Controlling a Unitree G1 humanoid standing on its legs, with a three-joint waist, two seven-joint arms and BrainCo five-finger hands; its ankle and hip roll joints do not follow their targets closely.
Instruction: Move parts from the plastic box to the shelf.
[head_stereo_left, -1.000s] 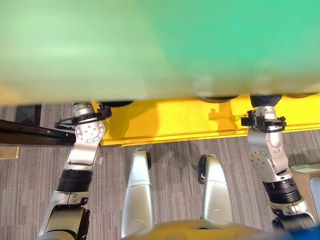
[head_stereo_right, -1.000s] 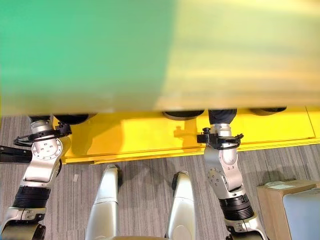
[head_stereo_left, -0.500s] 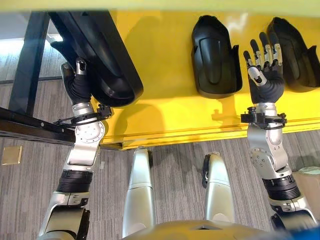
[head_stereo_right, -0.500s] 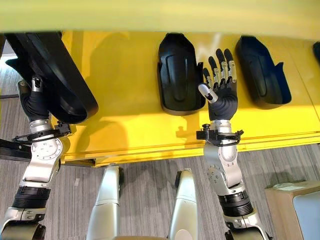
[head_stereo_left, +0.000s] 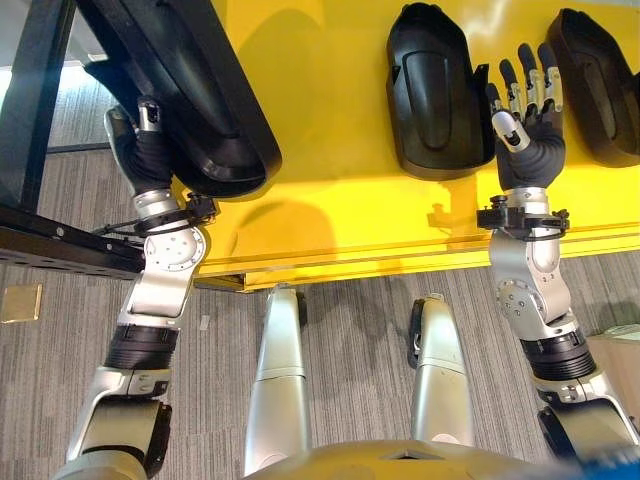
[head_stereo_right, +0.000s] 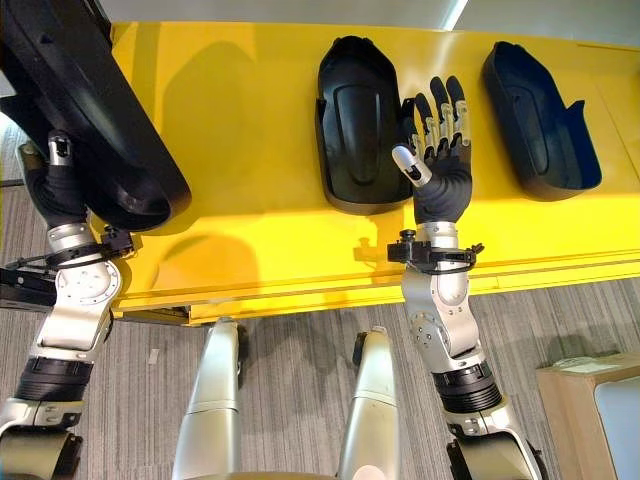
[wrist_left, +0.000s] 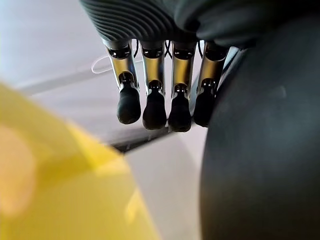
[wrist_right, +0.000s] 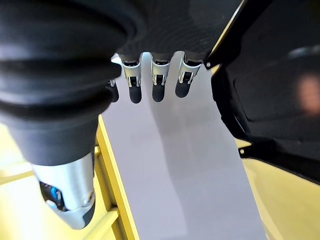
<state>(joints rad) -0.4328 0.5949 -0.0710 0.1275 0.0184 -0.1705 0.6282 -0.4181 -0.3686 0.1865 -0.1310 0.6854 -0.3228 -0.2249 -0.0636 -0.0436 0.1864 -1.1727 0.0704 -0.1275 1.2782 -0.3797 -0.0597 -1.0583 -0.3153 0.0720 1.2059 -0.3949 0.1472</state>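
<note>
Two black moulded plastic parts lie on a yellow surface (head_stereo_left: 330, 150), and a third is held above it. My left hand (head_stereo_left: 143, 150) holds the near end of the large left part (head_stereo_left: 200, 90), with its thumb up beside the rim. In the left wrist view its fingers (wrist_left: 155, 107) run straight along that part (wrist_left: 260, 165). My right hand (head_stereo_left: 525, 110) is raised, open with fingers straight and holding nothing, between the middle part (head_stereo_left: 430, 90) and the right part (head_stereo_left: 600, 80). The right wrist view shows its fingers (wrist_right: 157, 80) beside a black part (wrist_right: 270, 90).
A black metal frame (head_stereo_left: 40, 100) stands at the far left, with a dark beam (head_stereo_left: 60, 250) running across below it. The yellow surface's front edge (head_stereo_right: 300, 295) meets grey carpet (head_stereo_left: 350, 330). A cardboard box (head_stereo_right: 590, 400) sits on the floor at the lower right.
One second ago a blurred green and yellow mass covered the upper view; it is gone and the parts and both hands show. Since half a second ago the whole picture has shifted slightly and the last blurred strip at the top has gone.
</note>
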